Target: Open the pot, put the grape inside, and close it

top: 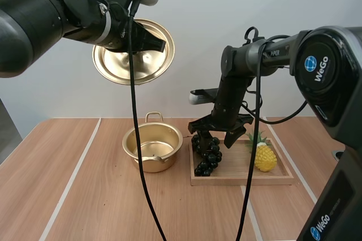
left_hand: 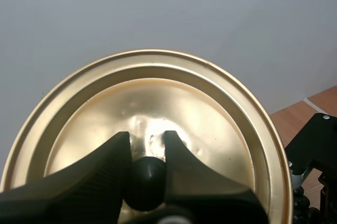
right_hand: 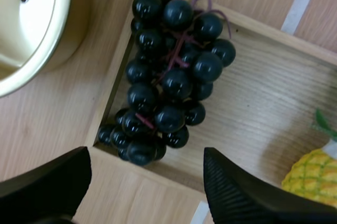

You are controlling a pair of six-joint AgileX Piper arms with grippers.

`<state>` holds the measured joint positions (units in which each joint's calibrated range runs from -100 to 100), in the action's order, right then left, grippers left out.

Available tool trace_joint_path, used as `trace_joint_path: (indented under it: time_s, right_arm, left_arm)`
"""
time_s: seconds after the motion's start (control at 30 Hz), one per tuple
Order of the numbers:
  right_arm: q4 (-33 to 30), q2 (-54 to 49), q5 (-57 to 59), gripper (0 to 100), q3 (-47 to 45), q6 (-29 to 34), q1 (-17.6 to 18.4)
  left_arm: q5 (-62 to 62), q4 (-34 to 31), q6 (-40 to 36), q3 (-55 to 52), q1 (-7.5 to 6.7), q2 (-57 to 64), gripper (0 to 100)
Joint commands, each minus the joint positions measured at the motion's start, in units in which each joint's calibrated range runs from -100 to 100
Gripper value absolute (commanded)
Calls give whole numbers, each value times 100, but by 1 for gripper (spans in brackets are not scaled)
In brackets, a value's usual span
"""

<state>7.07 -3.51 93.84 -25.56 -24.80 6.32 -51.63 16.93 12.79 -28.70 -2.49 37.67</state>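
My left gripper [top: 160, 43] is raised high above the table and is shut on the black knob [left_hand: 145, 182] of the gold lid [top: 134, 54], which tilts with its outside facing the camera. The open gold pot [top: 153, 146] stands on the table below, with nothing in it. A bunch of dark grapes [top: 207, 153] lies at the left end of the wooden tray [top: 243, 177], partly over its rim. My right gripper [top: 218, 135] hangs open just above the grapes [right_hand: 168, 82], its fingers spread to either side and touching nothing.
A yellow toy pineapple [top: 264, 156] stands on the tray's right half, close to my right gripper. The pot [right_hand: 31, 19] sits just left of the tray [right_hand: 253, 113]. Bare wooden table lies to the left and in front.
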Motion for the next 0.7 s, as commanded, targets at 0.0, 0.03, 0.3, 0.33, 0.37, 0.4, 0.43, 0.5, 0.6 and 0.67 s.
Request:
trace_joint_path:
  time_s: [0.0, 0.03, 0.3, 0.33, 0.37, 0.4, 0.43, 0.5, 0.6, 0.67]
  right_arm:
    - [-7, 66, -386, 100, -39, 19, 6]
    - [11, 114, -493, 100, -39, 19, 6]
    - [263, 500, -702, 100, -73, 19, 15]
    - [263, 555, -702, 100, -76, 19, 15]
    - [263, 587, -718, 100, -76, 19, 15]
    - [263, 628, -718, 100, -76, 19, 15]
    - [263, 685, -718, 100, -76, 19, 15]
    - [263, 774, -718, 100, -76, 19, 15]
    - [263, 914, -736, 100, -76, 10, 15]
    - [263, 1003, -736, 100, -76, 0, 15]
  left_arm:
    - [45, 12, -41, 64, -14, 43, 0]
    - [45, 12, -41, 64, -14, 43, 0]
    - [45, 12, -41, 64, -14, 43, 0]
    - [45, 12, -41, 64, -14, 43, 0]
    - [45, 12, -41, 64, -14, 43, 0]
    - [45, 12, -41, 64, -14, 43, 0]
    - [26, 14, -41, 64, -14, 43, 0]
    - [26, 14, -41, 64, -14, 43, 0]
    - [10, 14, -41, 64, -14, 43, 0]
    - [-9, 14, -41, 64, -14, 43, 0]
